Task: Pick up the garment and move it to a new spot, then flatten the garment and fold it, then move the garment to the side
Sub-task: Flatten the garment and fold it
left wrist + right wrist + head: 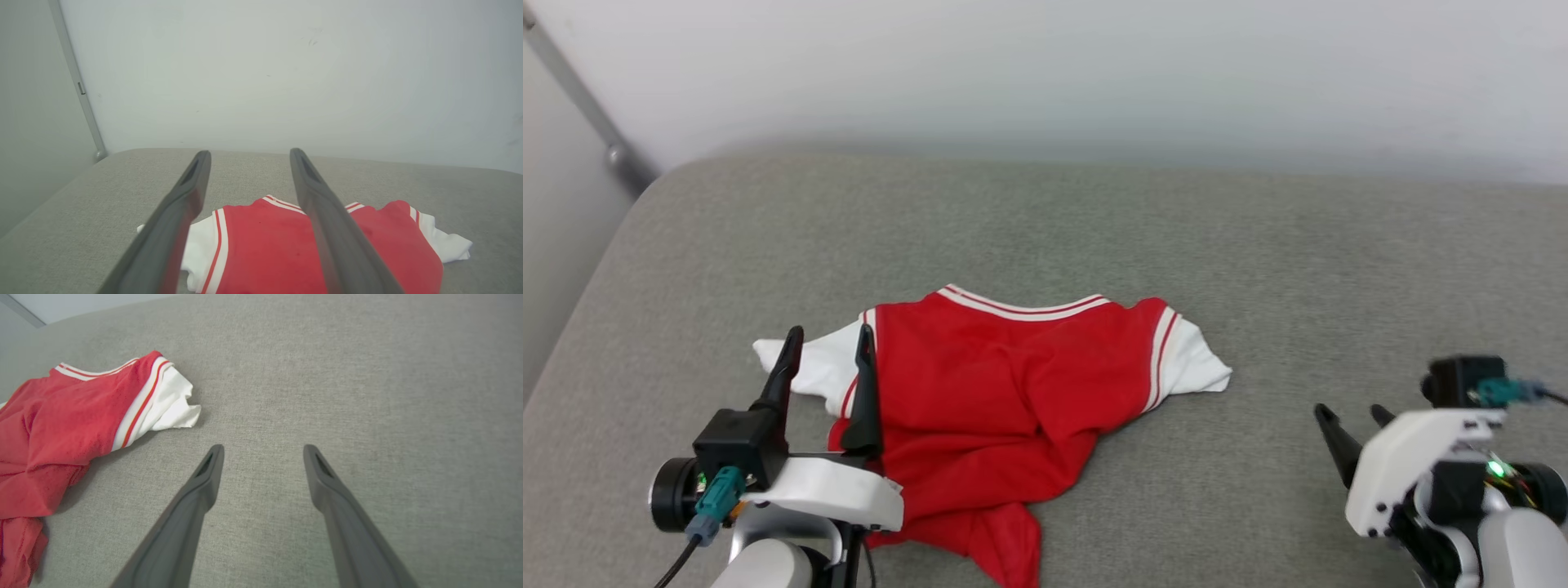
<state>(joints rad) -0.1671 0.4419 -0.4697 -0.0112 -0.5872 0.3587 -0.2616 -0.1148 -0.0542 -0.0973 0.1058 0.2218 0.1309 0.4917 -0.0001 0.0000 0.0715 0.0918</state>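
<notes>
We hold our left gripper (831, 331) spread and empty over the shirt (1013, 376); our right gripper (1347, 411), also spread, sits well apart. Pinching one rumpled layer could bunch it worse.

Setting: plain indoor room with a bare test-bay look; home or lab cannot be told.

Evidence:
- Grey woven-fabric padded surface (1258, 269), rounded corner at 10 o'clock, like a mattress or couch seat.
- Blank white wall (1094, 73) behind it at 12 o'clock.
- Grey metal pipe (584, 100) runs down the wall corner at 10 o'clock.
- The garment (1013, 367) lies on the fabric at 6 o'clock.
</notes>
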